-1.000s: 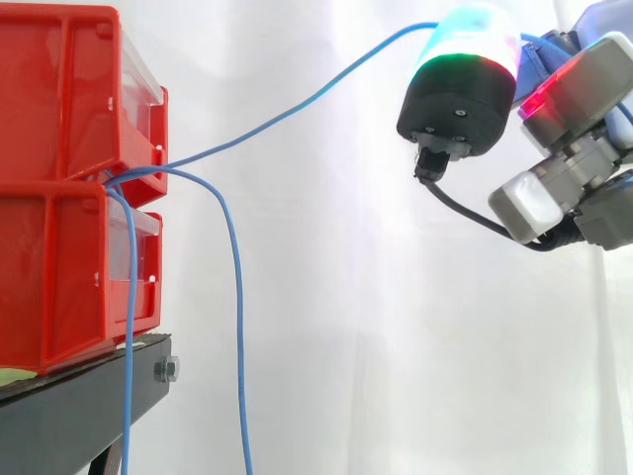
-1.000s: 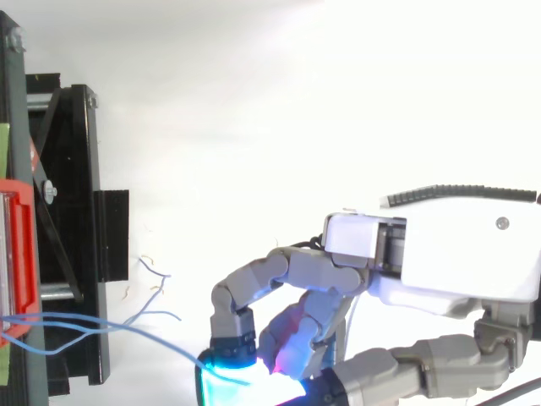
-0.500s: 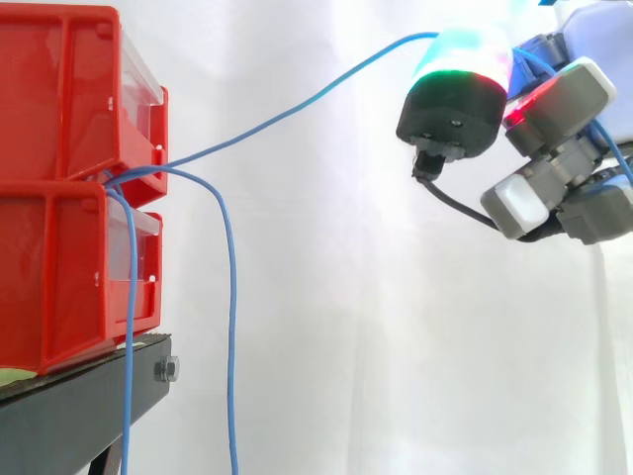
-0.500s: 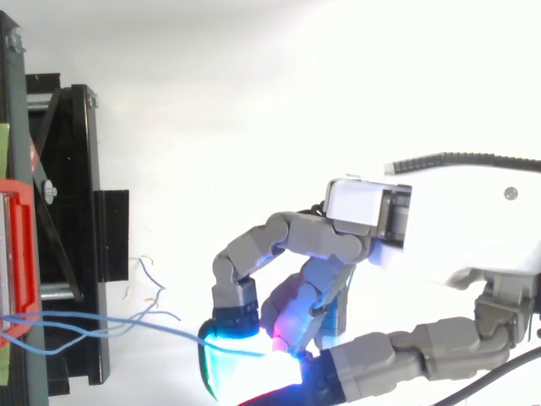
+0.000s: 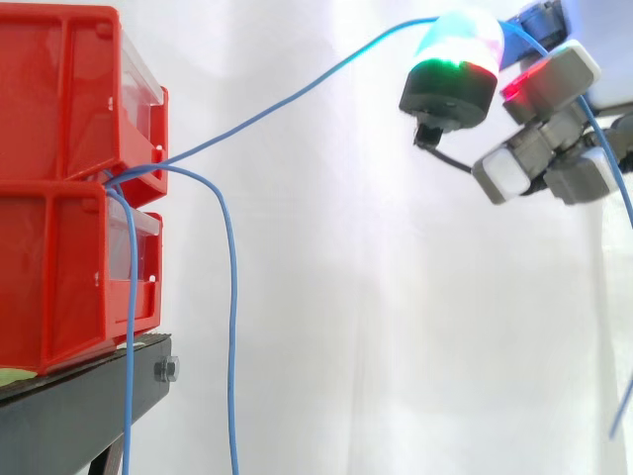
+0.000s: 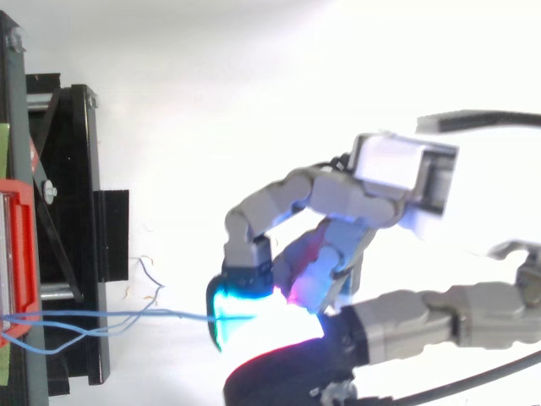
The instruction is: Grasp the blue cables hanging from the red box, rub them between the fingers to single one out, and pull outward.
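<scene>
**Desk:** Where are you sitting with the hand right now?

**Me:** I'm holding the hand (image 6: 397,169) high and well apart from the red bins (image 5: 59,99). Its fingers are curling inward and the glowing fingertips (image 5: 457,45) are pinching one taut blue cable (image 5: 297,94) between their pads.

**Desk:** Why that high and far out?

**Me:** That cable is running in a straight line from the gap between the two stacked bins up to the pads, so I'm reading it as under tension. The other two hanging cables (image 5: 233,327) are drooping beside the bins and past the black stand (image 5: 89,406), well apart from the hand. To me that is looking like one strand singled out, with the outward pull being the step in hand.

**Desk:** Anything you're not seeing?

**Me:** Plenty.
- From above, the cyan glow is washing out the contact, so I'm inferring the pinch from the cable ending between the pads.
- How the cables are fixed inside the bins is hidden.
- A loose tail (image 5: 615,166) is dropping behind the hand and crossing the right edge.
- The hanging cables are running off the bottom, ends unseen.
- Some thin strands (image 6: 156,282) are lying near the stand in the top view, and I can't tell what they belong to.
</scene>
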Tool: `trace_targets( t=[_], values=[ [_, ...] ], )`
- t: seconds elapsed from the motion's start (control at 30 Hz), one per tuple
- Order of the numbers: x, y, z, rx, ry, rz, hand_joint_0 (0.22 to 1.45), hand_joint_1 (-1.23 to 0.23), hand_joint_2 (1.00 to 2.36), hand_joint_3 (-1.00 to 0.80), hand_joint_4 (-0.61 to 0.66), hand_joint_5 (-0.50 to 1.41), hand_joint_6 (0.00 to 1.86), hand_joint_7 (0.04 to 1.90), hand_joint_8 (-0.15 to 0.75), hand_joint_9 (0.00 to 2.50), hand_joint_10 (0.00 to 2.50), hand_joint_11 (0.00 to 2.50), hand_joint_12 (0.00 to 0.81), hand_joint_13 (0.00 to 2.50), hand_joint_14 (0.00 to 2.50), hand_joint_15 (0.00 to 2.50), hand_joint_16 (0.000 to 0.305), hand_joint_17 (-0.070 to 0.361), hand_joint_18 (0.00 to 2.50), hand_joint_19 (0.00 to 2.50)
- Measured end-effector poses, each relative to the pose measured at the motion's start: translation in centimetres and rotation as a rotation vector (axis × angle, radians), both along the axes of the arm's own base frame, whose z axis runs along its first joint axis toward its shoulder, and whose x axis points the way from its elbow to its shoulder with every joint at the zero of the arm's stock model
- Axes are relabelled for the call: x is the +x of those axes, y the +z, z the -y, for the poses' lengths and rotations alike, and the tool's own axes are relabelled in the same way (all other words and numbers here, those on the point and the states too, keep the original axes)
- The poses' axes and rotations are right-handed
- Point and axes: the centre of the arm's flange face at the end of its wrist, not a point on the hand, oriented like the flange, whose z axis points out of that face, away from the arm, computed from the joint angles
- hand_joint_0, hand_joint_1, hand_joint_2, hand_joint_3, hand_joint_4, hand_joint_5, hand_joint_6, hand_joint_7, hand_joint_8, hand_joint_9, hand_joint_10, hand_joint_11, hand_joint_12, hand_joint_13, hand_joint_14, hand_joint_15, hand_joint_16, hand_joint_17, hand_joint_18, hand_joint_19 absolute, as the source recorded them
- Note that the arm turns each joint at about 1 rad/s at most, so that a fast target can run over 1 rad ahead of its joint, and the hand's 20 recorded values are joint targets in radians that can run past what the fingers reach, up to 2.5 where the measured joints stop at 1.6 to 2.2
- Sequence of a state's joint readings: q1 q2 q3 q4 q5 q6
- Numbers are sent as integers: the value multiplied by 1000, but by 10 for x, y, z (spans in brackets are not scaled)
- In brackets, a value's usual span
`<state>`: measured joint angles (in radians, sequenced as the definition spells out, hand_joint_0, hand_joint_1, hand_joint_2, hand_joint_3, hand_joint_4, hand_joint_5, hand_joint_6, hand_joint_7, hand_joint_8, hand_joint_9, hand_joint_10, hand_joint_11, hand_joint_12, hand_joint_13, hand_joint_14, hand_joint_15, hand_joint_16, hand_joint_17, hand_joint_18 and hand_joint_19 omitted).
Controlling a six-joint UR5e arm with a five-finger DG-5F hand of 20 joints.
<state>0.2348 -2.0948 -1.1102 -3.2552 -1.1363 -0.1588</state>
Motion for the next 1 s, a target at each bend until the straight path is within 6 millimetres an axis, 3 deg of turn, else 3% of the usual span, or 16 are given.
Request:
trace_targets(
  t=[0.2,0.53,0.6,0.77,0.87,1.0],
  values=[
    [-8,14,6,-55,-36,-8,580,-654,1010,-209,252,-111,812,1082,464,1244,13,964,503,933,16,485,70,158,1208,517],
    [-10,15,6,-65,-40,-13,578,-724,1011,-112,258,-120,857,1095,474,1223,13,967,507,923,13,474,71,160,1218,500],
    [-10,15,6,-65,-40,-13,569,-709,1010,-153,279,-121,859,1071,468,1228,12,963,508,926,13,477,72,162,1224,502],
    [-10,15,6,-65,-41,-14,547,-496,1008,-394,242,-102,806,1134,417,1253,17,961,456,898,15,500,61,137,1111,584],
    [-10,15,7,-66,-42,-14,584,-433,1008,-404,242,-84,788,1144,410,1300,18,965,444,914,17,492,59,132,1121,604],
    [-10,15,7,-73,-42,-16,607,-480,1010,-365,247,-70,778,1160,411,1324,19,966,437,929,17,491,58,131,1142,604]
  ],
)
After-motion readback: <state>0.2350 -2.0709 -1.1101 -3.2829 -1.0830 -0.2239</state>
